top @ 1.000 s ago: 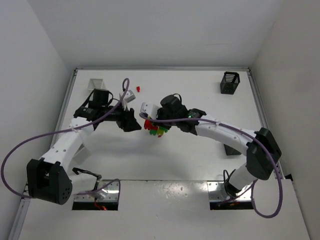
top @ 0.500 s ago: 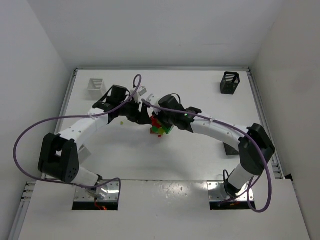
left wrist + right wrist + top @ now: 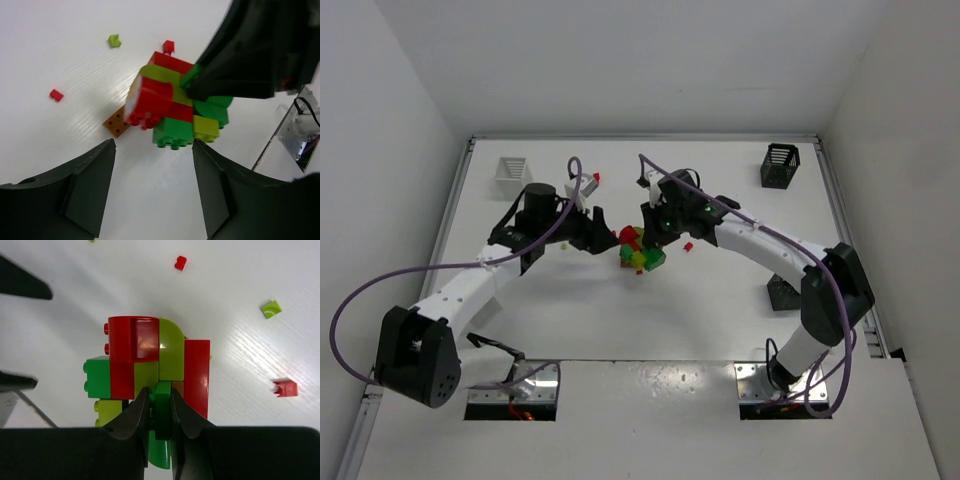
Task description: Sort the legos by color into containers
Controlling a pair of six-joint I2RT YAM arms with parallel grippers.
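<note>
Right gripper point(image 3: 159, 405) is pinched tight on a green brick point(image 3: 163, 389) at the six o'clock edge of the lego clump point(image 3: 150, 355) in its wrist view. Red, green and yellow-green pieces are all locked together there, mid-table. Left gripper point(image 3: 152, 156) has its jaws spread wide at the clump's nine o'clock from overhead, gripping nothing.

Here's the danger: the right grip is on one narrow brick. If the left closes off-centre or pulls at an angle, the stack could twist free, or burst apart and scatter pieces. Loose bits lie around already, with a red brick point(image 3: 180, 262) at twelve o'clock and a yellow-green chip point(image 3: 271, 309) at two.

The baskets sit well apart from the action: white basket point(image 3: 514, 172) at ten o'clock, black basket point(image 3: 779, 165) at two. A mixed lump dropped into either would spoil the sort.
</note>
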